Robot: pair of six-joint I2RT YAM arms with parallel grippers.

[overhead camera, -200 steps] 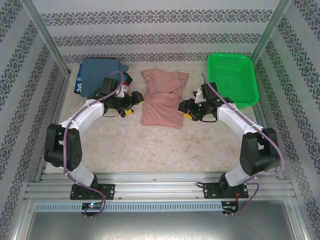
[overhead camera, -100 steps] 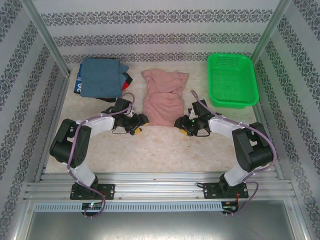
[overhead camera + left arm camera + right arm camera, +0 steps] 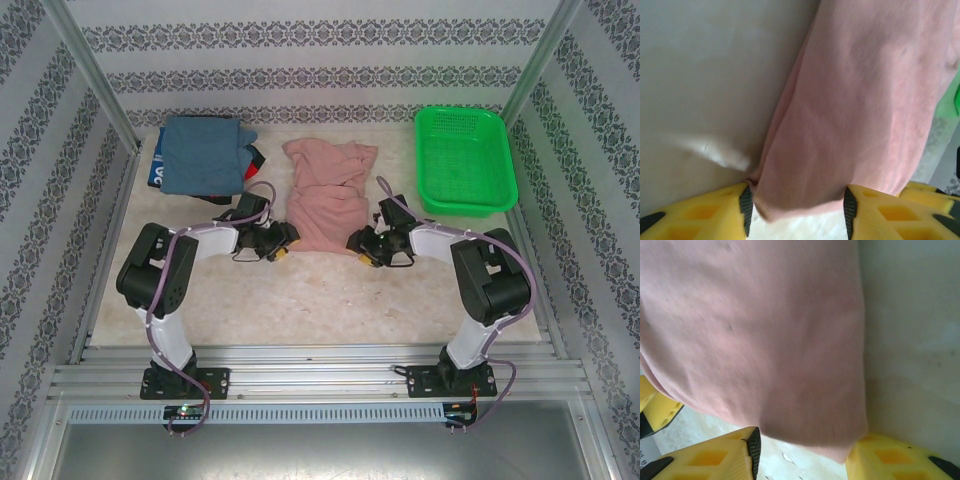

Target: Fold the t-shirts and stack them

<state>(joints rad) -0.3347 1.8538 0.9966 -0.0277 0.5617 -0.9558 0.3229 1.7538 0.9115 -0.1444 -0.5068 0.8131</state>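
The dusty-pink t-shirt [image 3: 325,195] lies crumpled and partly folded at the middle back of the table. My left gripper [image 3: 287,243] sits low at its near left corner, and my right gripper [image 3: 358,245] at its near right corner. In the left wrist view the pink t-shirt's corner [image 3: 840,125] lies between the open yellow fingers of my left gripper [image 3: 796,210]. In the right wrist view the pink hem [image 3: 790,365] reaches between the spread fingers of my right gripper [image 3: 805,450]. A folded blue-grey t-shirt [image 3: 203,155] tops a stack at the back left, with dark and red edges [image 3: 254,158] showing.
The green mesh basket [image 3: 465,160] stands at the back right, close behind the right arm. Patterned walls and metal posts close in the table on three sides. Bare tabletop [image 3: 320,300] stretches between the shirt and the arm bases.
Both grippers have dropped toward the near edge of the pink shirt and closed in on its two near corners. The shirt's near edge has not visibly shifted.
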